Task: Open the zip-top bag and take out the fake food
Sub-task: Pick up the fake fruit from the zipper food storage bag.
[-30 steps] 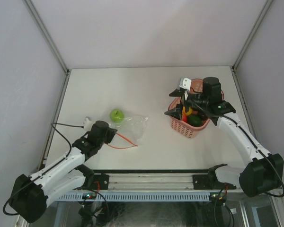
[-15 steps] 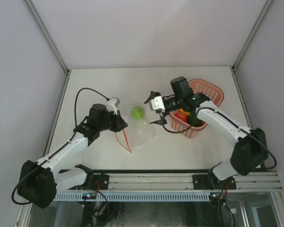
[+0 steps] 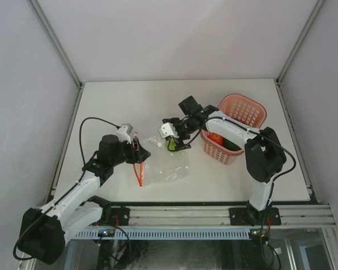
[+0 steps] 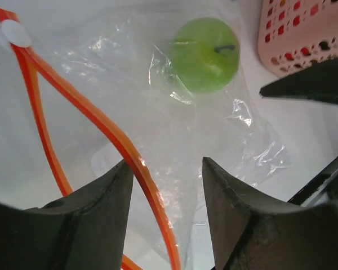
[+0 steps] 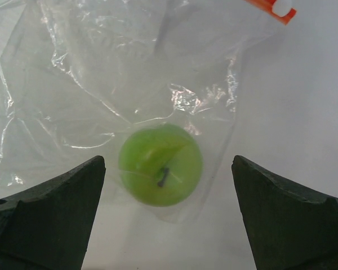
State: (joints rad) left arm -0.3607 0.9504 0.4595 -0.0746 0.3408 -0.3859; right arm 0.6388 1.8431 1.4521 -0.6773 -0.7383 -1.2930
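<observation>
Fetching round green plastic apple (image 5: 160, 166) from clear crinkly zip-top bag (image 5: 73, 73): right gripper (image 5: 168, 159) gapes over it, left gripper (image 4: 164, 163) apart (pin bag next, prob.).

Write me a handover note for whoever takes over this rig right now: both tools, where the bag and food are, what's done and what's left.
Left tool: open, astride the orange zip strip, not pinching it.
Right tool: open wide, straddling the green apple, not touching it.
Bag: lying flat, zip parted; the apple is inside, away from the zip.
Basket: holds red and green pieces.
Done: bag opened, some food in the basket.
Left: get the apple out of the bag.
</observation>
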